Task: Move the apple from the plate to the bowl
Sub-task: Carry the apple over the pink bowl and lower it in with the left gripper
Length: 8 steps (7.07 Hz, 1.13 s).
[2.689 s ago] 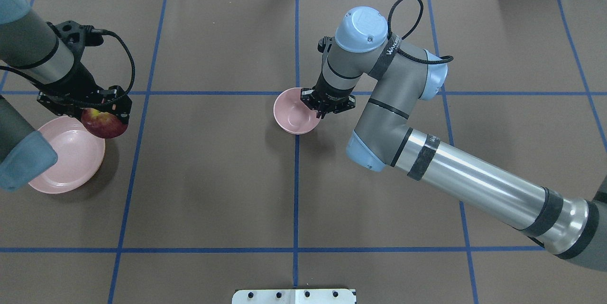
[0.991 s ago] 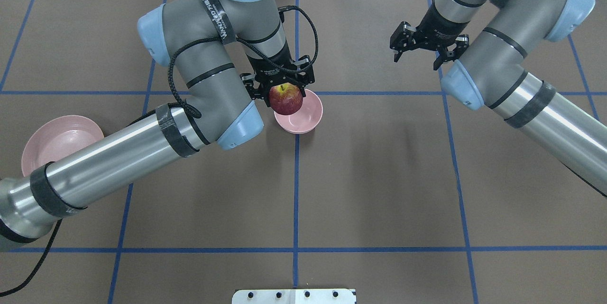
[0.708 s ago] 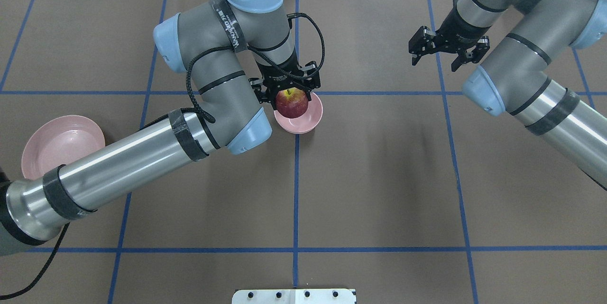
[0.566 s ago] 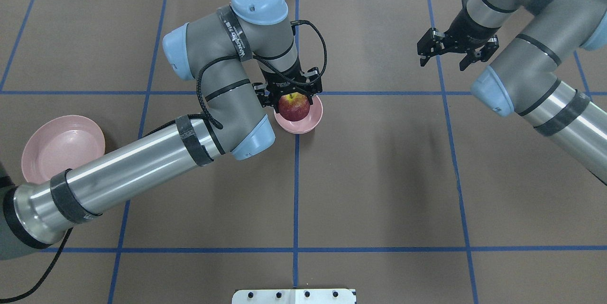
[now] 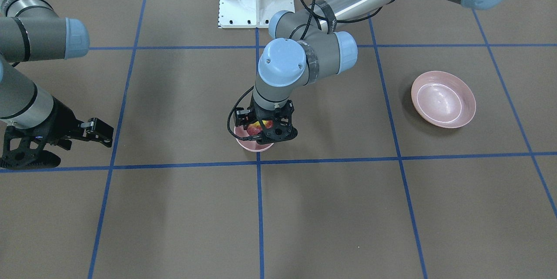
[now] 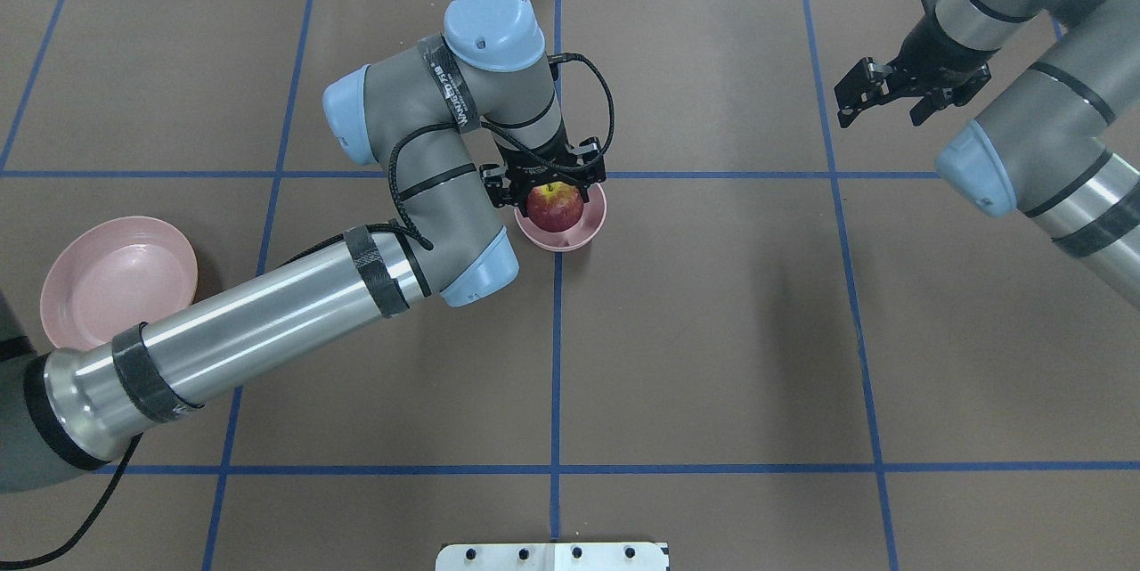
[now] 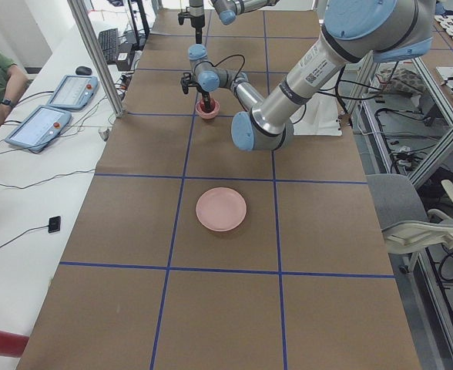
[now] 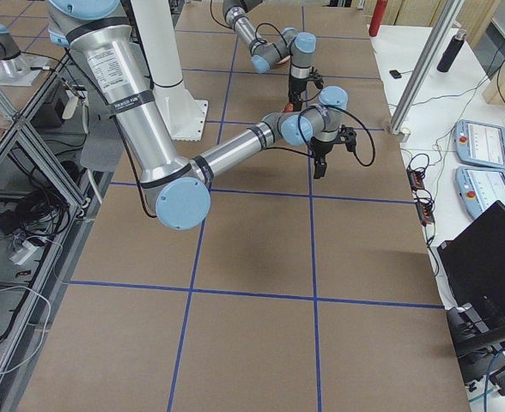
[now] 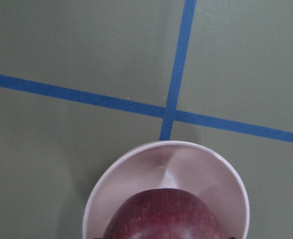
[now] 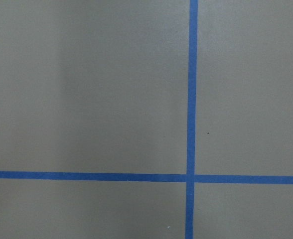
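Observation:
The dark red apple [image 6: 557, 208] is about at the rim of the small pink bowl [image 6: 590, 228] at the table's centre, between my left gripper's [image 6: 554, 195] fingers, which are shut on it. The left wrist view shows the apple [image 9: 161, 216] over the bowl. I cannot tell whether it rests on the bowl's bottom. From the front, the gripper [image 5: 265, 129] hides most of the apple [image 5: 256, 129] and bowl [image 5: 252, 145]. The wide pink plate [image 6: 116, 279] lies empty at the far left, and shows in the front view [image 5: 443, 99] too. My right gripper [image 6: 882, 112] is open and empty, raised at the far right.
My left forearm [image 6: 267, 322] stretches across the table between plate and bowl. Blue tape lines [image 6: 556, 357] grid the brown mat. A white mount plate [image 6: 552, 556] sits at the near edge. The right wrist view shows only mat and tape [image 10: 190, 124].
My left arm carried the apple from the plate to the bowl and lowered it to the bowl's rim. My right gripper let go of the bowl's rim and pulled away to the far right.

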### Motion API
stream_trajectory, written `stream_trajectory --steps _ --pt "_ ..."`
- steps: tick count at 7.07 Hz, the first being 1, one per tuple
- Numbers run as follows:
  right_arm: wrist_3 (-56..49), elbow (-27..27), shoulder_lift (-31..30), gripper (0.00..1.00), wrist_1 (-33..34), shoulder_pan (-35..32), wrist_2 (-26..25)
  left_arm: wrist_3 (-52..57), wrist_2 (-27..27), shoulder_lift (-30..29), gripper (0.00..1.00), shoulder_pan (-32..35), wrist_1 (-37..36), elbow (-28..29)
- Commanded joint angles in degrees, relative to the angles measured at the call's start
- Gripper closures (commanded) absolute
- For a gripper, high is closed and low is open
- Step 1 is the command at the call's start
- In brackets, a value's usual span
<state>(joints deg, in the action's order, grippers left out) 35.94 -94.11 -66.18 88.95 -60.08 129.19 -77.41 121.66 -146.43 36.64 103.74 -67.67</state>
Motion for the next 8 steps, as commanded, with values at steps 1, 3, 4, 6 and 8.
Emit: stream_trajectory --steps 1,3,4,6,8 --pt "-4.0 -0.6 -1.8 0.0 -0.1 -1.7 0.4 -2.7 0.0 -0.1 0.87 -0.1 0.8 0.7" --pt "-5.6 -0.6 -2.2 0.0 0.4 -3.2 1.1 -3.4 0.0 0.0 0.01 0.0 0.8 0.3" --pt "-5.6 -0.5 -4.4 0.0 -0.2 -4.7 1.1 -3.3 -0.1 0.3 0.01 0.0 0.6 -1.0" --pt "-5.7 -0.6 -8.9 0.0 -0.2 -9.8 1.1 -0.1 -0.3 3.2 0.01 2.0 0.4 -5.9" --pt "-11.3 -0.6 -13.3 0.0 -0.2 -15.1 1.1 8.5 0.2 11.0 0.01 7.7 -1.5 -15.2"
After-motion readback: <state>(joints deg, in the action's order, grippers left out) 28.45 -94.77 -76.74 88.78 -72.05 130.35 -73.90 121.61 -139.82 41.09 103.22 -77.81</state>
